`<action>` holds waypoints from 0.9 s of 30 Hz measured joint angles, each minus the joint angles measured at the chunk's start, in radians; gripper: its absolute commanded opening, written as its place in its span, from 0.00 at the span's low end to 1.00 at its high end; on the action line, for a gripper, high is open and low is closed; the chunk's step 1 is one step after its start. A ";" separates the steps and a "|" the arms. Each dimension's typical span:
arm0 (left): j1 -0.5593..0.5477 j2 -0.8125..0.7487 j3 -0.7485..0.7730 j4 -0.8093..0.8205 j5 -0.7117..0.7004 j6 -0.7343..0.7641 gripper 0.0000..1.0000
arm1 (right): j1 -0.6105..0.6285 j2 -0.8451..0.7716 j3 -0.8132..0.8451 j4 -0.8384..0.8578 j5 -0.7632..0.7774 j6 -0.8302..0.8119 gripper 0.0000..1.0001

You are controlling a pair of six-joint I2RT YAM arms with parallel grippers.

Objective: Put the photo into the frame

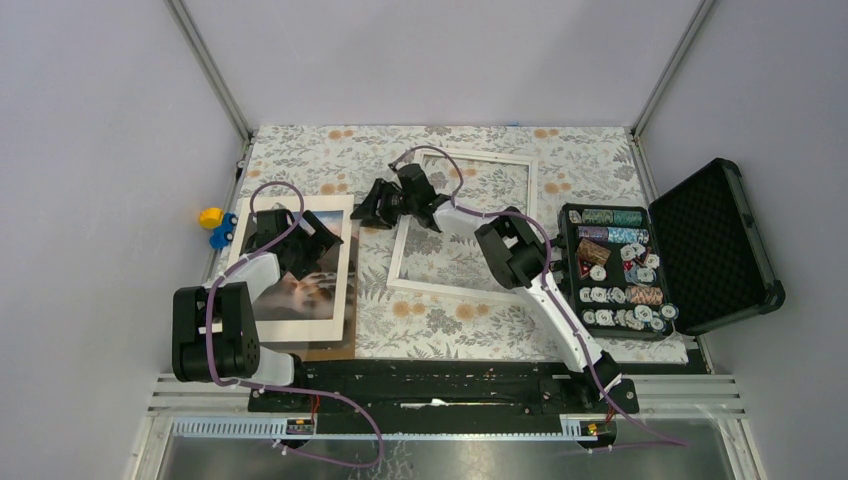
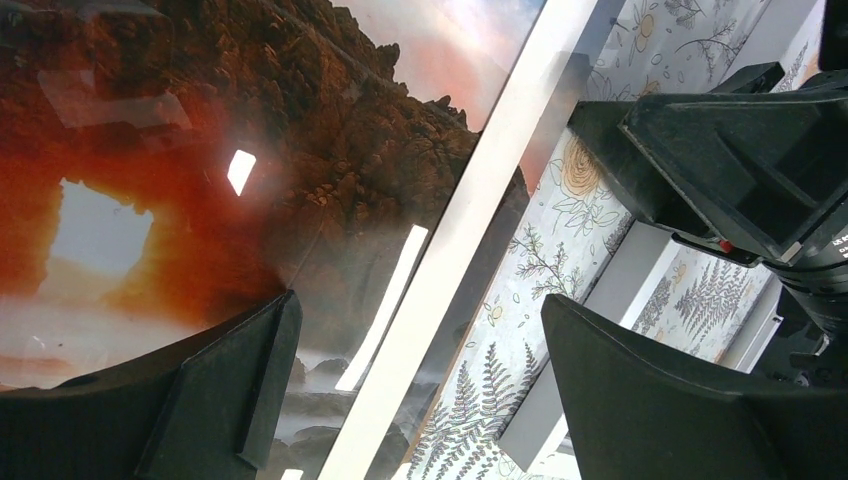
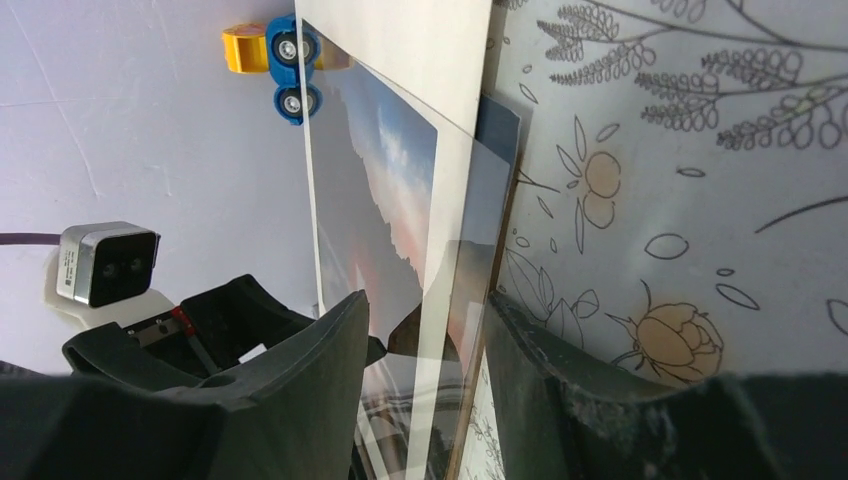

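Observation:
The photo (image 1: 305, 290) lies at the table's left under a white mat (image 1: 336, 285), with its rocky orange glow filling the left wrist view (image 2: 200, 150). My left gripper (image 1: 316, 233) hovers low over its top right part, open (image 2: 420, 305), with nothing between its fingers. The white frame (image 1: 440, 288) lies flat in the middle of the table, and one of its rails (image 2: 632, 272) shows in the left wrist view. My right gripper (image 1: 371, 209) reaches left across the frame's corner. It stands open (image 3: 428, 300), straddling the right edge of the photo (image 3: 385, 170) and mat (image 3: 410, 50) without pinching it.
A brown backing board (image 1: 330, 350) sticks out under the photo at the near side. A yellow and blue toy car (image 1: 214, 225) sits by the left wall (image 3: 280, 50). An open black case (image 1: 715, 245) of poker chips (image 1: 615, 270) stands at the right.

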 measured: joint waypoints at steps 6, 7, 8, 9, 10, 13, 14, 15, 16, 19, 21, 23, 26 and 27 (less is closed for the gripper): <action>0.000 0.001 -0.001 0.003 0.005 0.000 0.99 | 0.001 -0.018 -0.081 0.091 -0.023 0.072 0.46; 0.000 0.001 -0.002 0.005 0.006 0.000 0.99 | 0.002 -0.026 -0.101 0.101 -0.024 0.082 0.45; 0.000 0.001 -0.003 0.006 0.006 0.000 0.99 | 0.003 -0.034 -0.120 0.112 -0.024 0.090 0.44; 0.000 0.001 -0.003 0.007 0.008 0.000 0.99 | 0.005 -0.042 -0.135 0.117 -0.024 0.094 0.42; 0.000 0.001 -0.003 0.007 0.009 0.000 0.99 | 0.008 -0.051 -0.153 0.124 -0.024 0.098 0.39; 0.000 0.001 -0.004 0.010 0.011 0.000 0.99 | 0.013 -0.080 -0.204 0.146 -0.024 0.112 0.32; 0.000 0.001 -0.004 0.010 0.012 0.000 0.99 | 0.014 -0.087 -0.214 0.153 -0.024 0.119 0.29; -0.001 0.001 -0.004 0.011 0.012 0.000 0.99 | 0.015 -0.089 -0.218 0.158 -0.025 0.121 0.26; -0.002 0.001 -0.005 0.011 0.013 0.000 0.99 | 0.015 -0.090 -0.220 0.166 -0.027 0.126 0.24; -0.006 0.001 -0.005 0.012 0.014 0.000 0.99 | 0.015 -0.092 -0.230 0.191 -0.034 0.138 0.22; -0.011 0.001 -0.005 0.012 0.014 0.000 0.99 | 0.015 -0.092 -0.238 0.205 -0.039 0.146 0.23; -0.016 0.001 -0.005 0.012 0.016 0.000 0.99 | 0.015 -0.092 -0.246 0.216 -0.042 0.151 0.24; -0.022 0.001 -0.005 0.012 0.018 0.001 0.99 | 0.016 -0.092 -0.250 0.236 -0.042 0.153 0.24; -0.024 0.001 -0.005 0.012 0.019 0.001 0.99 | 0.017 -0.092 -0.251 0.247 -0.042 0.153 0.24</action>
